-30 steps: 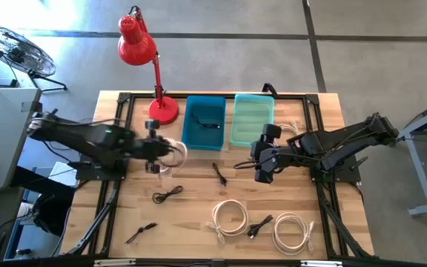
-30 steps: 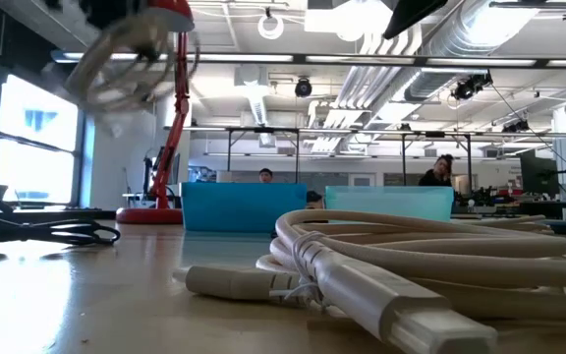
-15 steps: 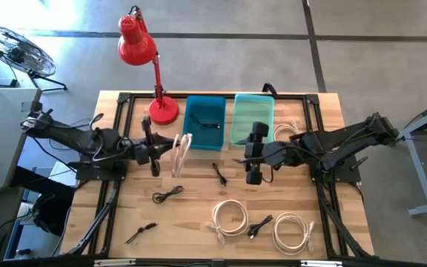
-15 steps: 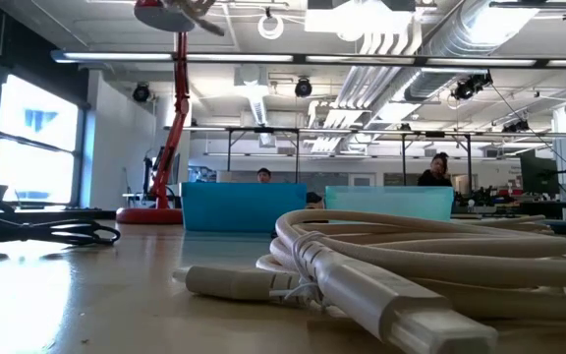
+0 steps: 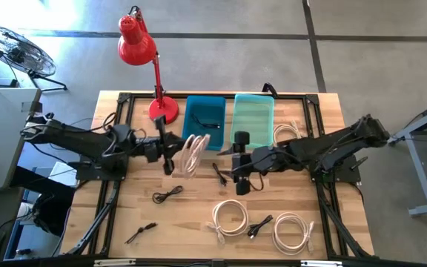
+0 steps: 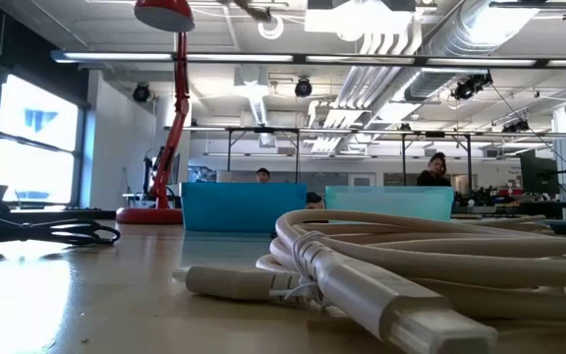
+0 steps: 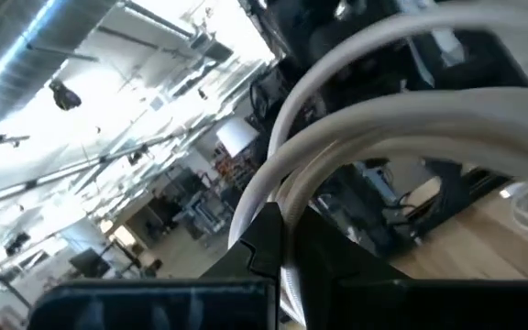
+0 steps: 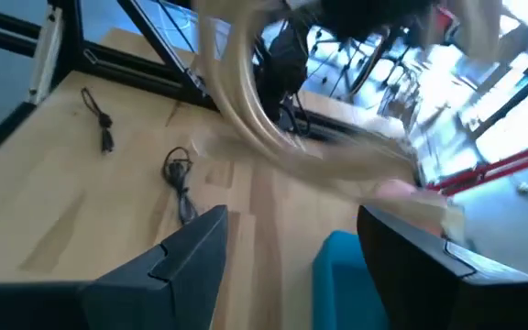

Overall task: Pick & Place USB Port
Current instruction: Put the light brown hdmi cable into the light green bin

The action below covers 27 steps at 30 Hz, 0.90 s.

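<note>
On the table's (image 5: 124, 222) near part lie white cable coils (image 5: 230, 217) and small black cables (image 5: 167, 195). Mid-table, the left gripper (image 5: 170, 153) carries a white coiled cable (image 5: 193, 150), clamped, held up for the right gripper; the next move should be a handover to it. The right gripper (image 5: 239, 182), fingers spread, hovers close and is coming to take the cable; the red lamp (image 5: 141, 52) stands behind.

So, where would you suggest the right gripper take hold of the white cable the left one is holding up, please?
Probably the free loops of the white cable, opposite the left gripper. The right gripper, open, could come in from its own side; the coil hangs edge-on.
</note>
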Tool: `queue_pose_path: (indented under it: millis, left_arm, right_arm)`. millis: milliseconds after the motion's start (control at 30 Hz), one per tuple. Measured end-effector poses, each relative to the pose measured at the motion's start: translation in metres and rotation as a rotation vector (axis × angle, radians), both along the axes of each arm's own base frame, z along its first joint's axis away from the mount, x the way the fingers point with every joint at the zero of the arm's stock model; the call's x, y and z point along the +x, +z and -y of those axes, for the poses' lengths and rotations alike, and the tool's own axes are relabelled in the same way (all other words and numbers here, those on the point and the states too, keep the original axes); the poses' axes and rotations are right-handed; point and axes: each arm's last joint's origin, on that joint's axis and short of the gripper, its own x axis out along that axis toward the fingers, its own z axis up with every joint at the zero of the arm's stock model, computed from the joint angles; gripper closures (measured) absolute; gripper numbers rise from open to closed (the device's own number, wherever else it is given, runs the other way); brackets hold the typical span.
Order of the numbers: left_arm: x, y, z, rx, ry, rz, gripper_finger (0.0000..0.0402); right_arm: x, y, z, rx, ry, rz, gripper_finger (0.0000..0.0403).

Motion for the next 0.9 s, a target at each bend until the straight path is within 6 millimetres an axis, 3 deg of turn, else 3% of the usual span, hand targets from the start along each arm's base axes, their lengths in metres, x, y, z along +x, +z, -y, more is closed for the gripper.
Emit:
queue_pose_path:
  millis: [400,900]
  left_arm:
    - [0.034,-0.015,-0.028,-0.067,-0.136,0.070,0.0394]
    - [0.077,-0.003,-0.028,-0.036,-0.219,0.027,0.0394]
  right_arm:
    - [0.009,-0.006,-0.003,-0.089,-0.010,0.015,0.0167]
    - [0.018,-0.013,-0.001,-0.092,0.032,0.006,0.0167]
